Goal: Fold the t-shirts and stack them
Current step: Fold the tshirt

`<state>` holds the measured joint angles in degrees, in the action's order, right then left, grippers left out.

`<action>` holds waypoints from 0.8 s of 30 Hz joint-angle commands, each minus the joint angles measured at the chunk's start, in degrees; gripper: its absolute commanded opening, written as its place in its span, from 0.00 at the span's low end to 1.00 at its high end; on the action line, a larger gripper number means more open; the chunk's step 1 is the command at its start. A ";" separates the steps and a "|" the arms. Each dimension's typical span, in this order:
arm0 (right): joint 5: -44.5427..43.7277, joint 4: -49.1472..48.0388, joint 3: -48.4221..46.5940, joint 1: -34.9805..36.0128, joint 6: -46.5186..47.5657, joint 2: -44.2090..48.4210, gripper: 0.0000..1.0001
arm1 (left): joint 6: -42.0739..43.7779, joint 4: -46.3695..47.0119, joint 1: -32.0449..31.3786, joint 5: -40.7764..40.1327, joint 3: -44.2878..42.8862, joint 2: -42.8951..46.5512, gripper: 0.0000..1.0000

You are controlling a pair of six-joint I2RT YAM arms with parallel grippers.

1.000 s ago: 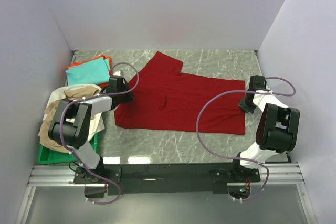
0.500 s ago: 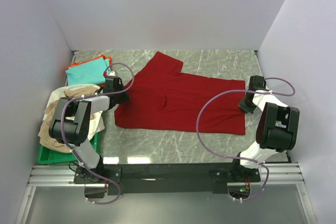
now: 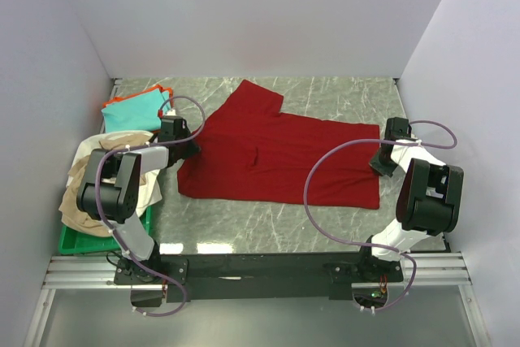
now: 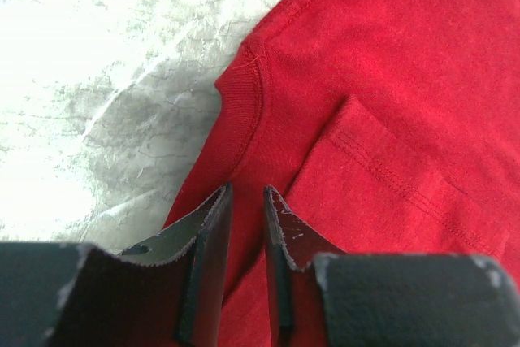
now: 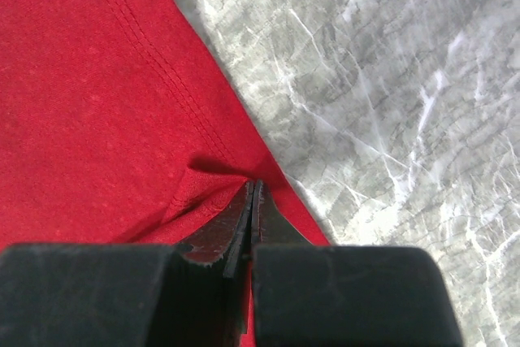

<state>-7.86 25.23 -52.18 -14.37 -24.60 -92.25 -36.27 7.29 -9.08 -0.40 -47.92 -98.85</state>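
Observation:
A large dark red t-shirt (image 3: 276,152) lies spread flat on the marble table. My left gripper (image 3: 188,145) sits at the shirt's left edge. In the left wrist view its jaws (image 4: 246,193) stand a narrow gap apart over the red cloth (image 4: 390,79), just below the ribbed collar (image 4: 244,95), with nothing between them. My right gripper (image 3: 379,163) is at the shirt's right edge. In the right wrist view it (image 5: 252,184) is shut, with a small fold of the red hem (image 5: 122,103) bunched at its tips. A folded teal shirt (image 3: 134,111) lies on an orange one (image 3: 167,90) at the far left.
A heap of beige and white shirts (image 3: 97,184) fills a green plastic tray (image 3: 77,241) at the near left. White walls close in the table on three sides. Bare marble (image 3: 268,221) shows in front of the red shirt.
My left gripper has drawn back to the left, off the body of the red shirt to its left edge. The right arm and the shirt have not moved.

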 commanded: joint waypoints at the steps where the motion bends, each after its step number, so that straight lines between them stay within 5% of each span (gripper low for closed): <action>1: -3.48 0.43 -1.96 0.22 -0.36 0.58 0.00 | 0.24 -2.63 0.73 -0.91 -0.94 -1.87 0.29; 22: -5.59 1.66 -2.39 0.22 -0.62 2.16 0.00 | 0.41 -2.90 0.91 -1.00 -0.42 -1.61 0.29; 23: -5.33 1.49 -2.48 0.22 -0.54 2.25 0.03 | 0.41 -2.81 0.91 -0.83 -0.24 -1.35 0.29; 24: -5.07 1.40 -2.66 0.22 -0.45 2.51 0.16 | 0.41 -2.72 0.91 -0.30 -0.16 -0.83 0.29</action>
<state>-10.85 27.07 -52.45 -14.22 -24.95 -92.16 -36.27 7.07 -8.80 0.10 -48.51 -99.26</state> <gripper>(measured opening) 0.084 0.287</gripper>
